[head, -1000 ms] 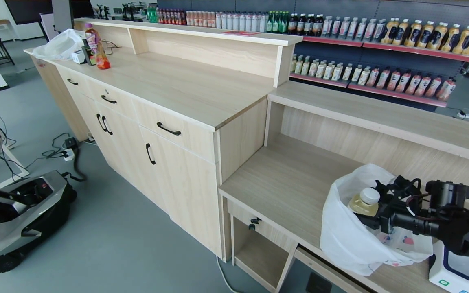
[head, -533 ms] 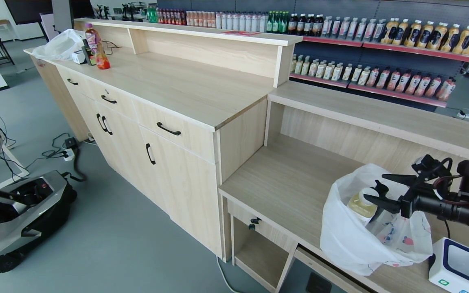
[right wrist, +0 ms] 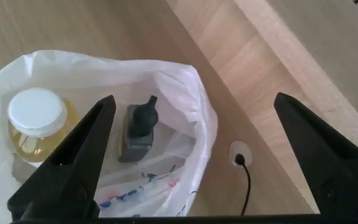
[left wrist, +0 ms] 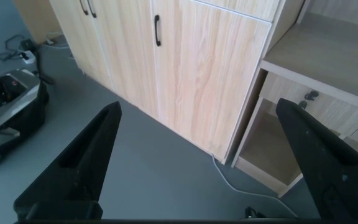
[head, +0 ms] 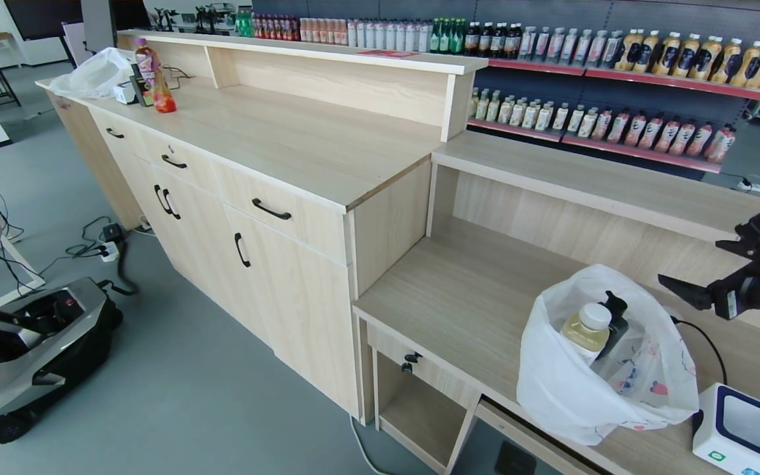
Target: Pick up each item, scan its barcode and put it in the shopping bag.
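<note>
You have the right gripper held in the air above the lower surface, off to the right of the shopping bag and clear of it, with its two fingers spread wide apart and nothing between them. The white shopping bag sits on that surface with its mouth open upward. Inside it you can see a bottle of pale yellow liquid with a white cap, standing roughly upright, and just beside it a dark item with a black top; what kind of item it is cannot be told. Printed plastic shows deeper in the bag, but its contents are not readable. The white and blue barcode scanner stands on the surface near the bag's right side, at the front edge, and a black cable runs along the surface behind the bag to a hole in the wood. Your left gripper hangs high over the grey floor in front of the wooden cabinet, its fingers also wide apart and empty. Farther off, on the upper surface, stand another drink bottle and a second white bag.
</note>
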You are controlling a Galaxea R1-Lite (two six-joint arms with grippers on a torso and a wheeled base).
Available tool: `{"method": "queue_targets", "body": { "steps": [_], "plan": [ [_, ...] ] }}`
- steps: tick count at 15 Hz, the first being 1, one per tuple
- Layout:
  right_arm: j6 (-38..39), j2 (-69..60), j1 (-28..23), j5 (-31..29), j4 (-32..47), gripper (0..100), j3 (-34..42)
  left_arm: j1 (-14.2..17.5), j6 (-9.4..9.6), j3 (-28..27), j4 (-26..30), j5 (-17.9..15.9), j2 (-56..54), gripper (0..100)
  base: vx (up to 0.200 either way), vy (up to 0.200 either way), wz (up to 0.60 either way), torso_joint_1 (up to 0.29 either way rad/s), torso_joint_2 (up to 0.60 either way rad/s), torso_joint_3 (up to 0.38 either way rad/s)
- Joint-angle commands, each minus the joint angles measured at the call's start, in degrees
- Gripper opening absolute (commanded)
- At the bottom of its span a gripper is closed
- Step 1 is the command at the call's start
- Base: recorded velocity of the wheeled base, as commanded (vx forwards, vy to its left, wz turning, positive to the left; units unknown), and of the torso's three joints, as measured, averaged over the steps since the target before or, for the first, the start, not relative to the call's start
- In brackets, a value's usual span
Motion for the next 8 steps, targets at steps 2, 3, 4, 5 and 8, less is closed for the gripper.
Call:
{"method": "queue_targets", "body": {
  "steps": [2,3,4,5,8],
  "plan": [
    [5.02,-6.21,-0.09,-7.31,0.81,100,-3.49,0.00,0.00,0.00,0.00,0.00,-0.02,100,0.000,0.000,-0.60,-0.002,0.00,0.000],
    [6.51,-7.71,-0.09,-9.51,2.65,100,-3.58,0.00,0.00,0.00,0.00,0.00,-0.02,100,0.000,0.000,-0.60,0.012,0.01,-0.002],
    [8.62,-10.08,-0.27,-11.26,5.47,100,-3.67,0.00,0.00,0.00,0.00,0.00,-0.02,100,0.000,0.000,-0.60,0.002,0.00,0.012],
    [10.29,-12.37,-0.27,-12.67,8.54,100,-3.93,0.00,0.00,0.00,0.00,0.00,-0.02,100,0.000,0.000,-0.60,-0.002,0.00,0.002],
    [14.25,-22.56,-0.18,-14.08,22.96,100,-3.93,0.00,0.00,0.00,0.00,0.00,-0.02,100,0.000,0.000,-0.60,0.002,0.00,0.005]
  ]
}}
